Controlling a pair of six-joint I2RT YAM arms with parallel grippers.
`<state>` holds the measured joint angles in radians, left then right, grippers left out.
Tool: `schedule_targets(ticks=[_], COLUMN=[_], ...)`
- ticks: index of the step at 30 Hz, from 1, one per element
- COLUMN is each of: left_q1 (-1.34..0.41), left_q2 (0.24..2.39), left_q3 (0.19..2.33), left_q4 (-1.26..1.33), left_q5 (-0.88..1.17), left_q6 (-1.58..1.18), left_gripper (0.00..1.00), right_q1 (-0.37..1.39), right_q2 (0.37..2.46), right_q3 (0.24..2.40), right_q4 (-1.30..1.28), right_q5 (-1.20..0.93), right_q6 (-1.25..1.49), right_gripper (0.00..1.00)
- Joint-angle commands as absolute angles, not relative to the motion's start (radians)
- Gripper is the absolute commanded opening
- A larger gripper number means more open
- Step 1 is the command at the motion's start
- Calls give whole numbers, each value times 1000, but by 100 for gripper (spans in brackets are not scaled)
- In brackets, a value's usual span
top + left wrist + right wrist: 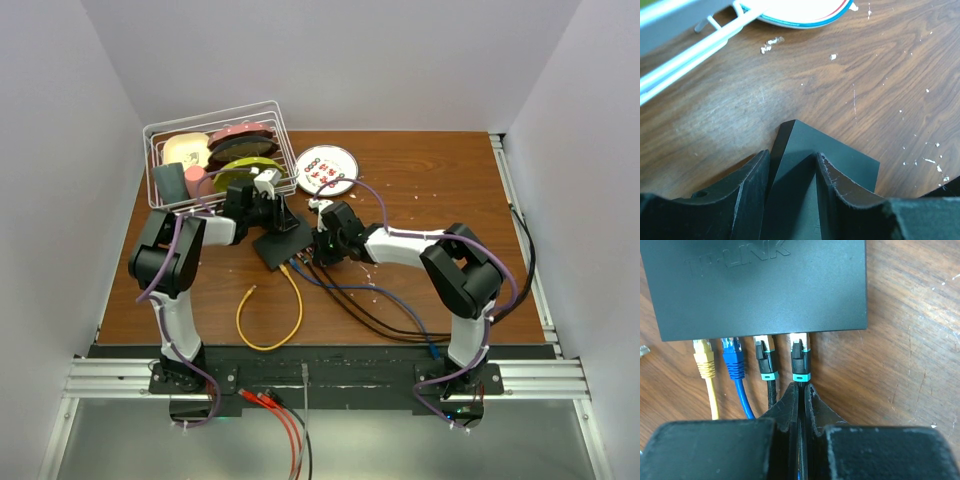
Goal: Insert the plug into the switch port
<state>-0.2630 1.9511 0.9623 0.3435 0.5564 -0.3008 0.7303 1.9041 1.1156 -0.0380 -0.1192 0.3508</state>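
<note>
The matte black switch box [760, 285] lies on the wood table, its port row facing my right wrist camera; it also shows from above [283, 243]. A black plug with a teal band [800, 360] sits with its tip in the rightmost used switch port [800, 335]. My right gripper [801, 387] is shut on that plug's black cable, just behind the plug, and shows from above [325, 245]. My left gripper [791, 157] clamps the far corner of the box [840, 160], one finger at its side and one over its top; from above it [268, 212] is at the box's far edge.
A yellow plug [704, 360], a blue plug [734, 357] and a second black plug [764, 360] sit in ports to the left. A yellow cable loop [270, 310] lies in front. A white wire basket [215, 150] and a plate [327, 170] stand behind.
</note>
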Motion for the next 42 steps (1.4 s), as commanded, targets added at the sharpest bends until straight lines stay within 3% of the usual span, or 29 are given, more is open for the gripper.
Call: schedule_targets(ticks=[1,19,34,37,38,41,42], left_q1=[-393,-413,-416,-411,-410,-402,-399], left_q2=[2065,2010,1948,1951,1951,1922,1914], left_q3=[874,788,818,851,860,859,858], left_q4=[8,63,75,83,84,98,100], left_q5=[706,712,626,572,546,474,454], left_q6=[-290,-351,-383,-399,-403,-426,-429], left_gripper=[0,0,0,7,14,29,32], right_q1=[718,715,719,730,735,738,741], right_q2=[2005,2042,1945,1919,1914,1885,1869], right_q3=[1184,1244,1097,1043,1031,990,980], right_q4=[236,281,247,250,250,244,242], right_q5=[28,222,65,55,57,60,61], right_q6=[322,400,385,391,394,402,403], right_gripper=[0,0,2,5,7,18,27])
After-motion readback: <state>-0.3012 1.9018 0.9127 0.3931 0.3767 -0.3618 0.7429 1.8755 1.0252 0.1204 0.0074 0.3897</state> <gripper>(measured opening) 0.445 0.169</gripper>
